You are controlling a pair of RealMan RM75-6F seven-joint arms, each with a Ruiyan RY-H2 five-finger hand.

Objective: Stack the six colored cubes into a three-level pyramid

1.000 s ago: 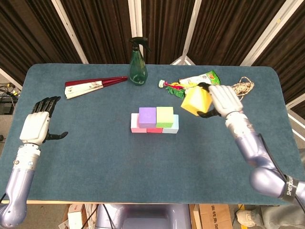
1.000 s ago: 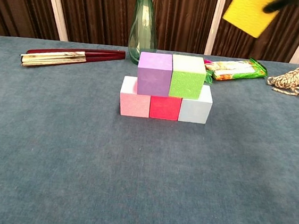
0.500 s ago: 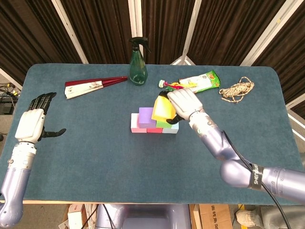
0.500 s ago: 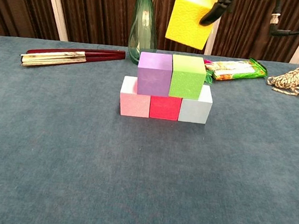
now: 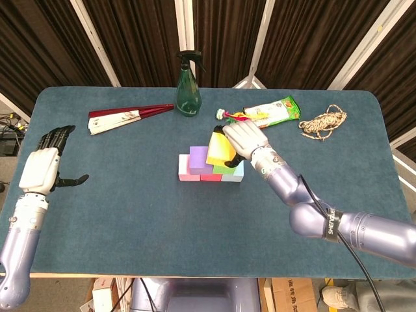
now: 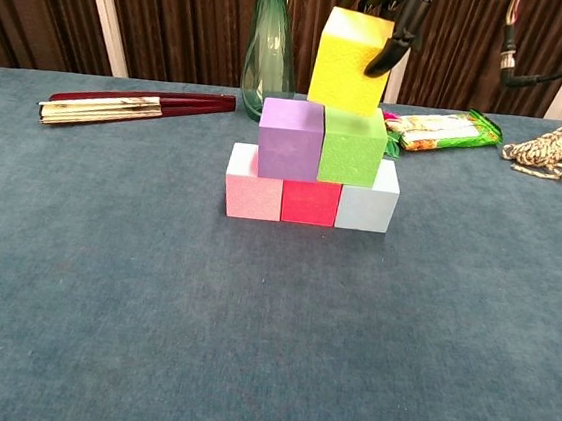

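I see a blue-felt table (image 5: 130, 214) carrying a pink cube (image 6: 252, 194), red cube (image 6: 310, 203) and pale blue cube (image 6: 368, 208) in a row, plus a folded fan (image 5: 123, 117), spray bottle (image 5: 188, 84), snack packet (image 5: 273, 109) and rope coil (image 5: 323, 121) toward the back

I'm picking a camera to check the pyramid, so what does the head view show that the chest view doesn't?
Only the head view shows the open left hand at the table's left edge and the right arm reaching in. Only the chest view shows the pyramid side-on: the yellow foam cube tilted, low on the green cube. Both show the right hand holding the yellow cube, plus the green spray bottle.
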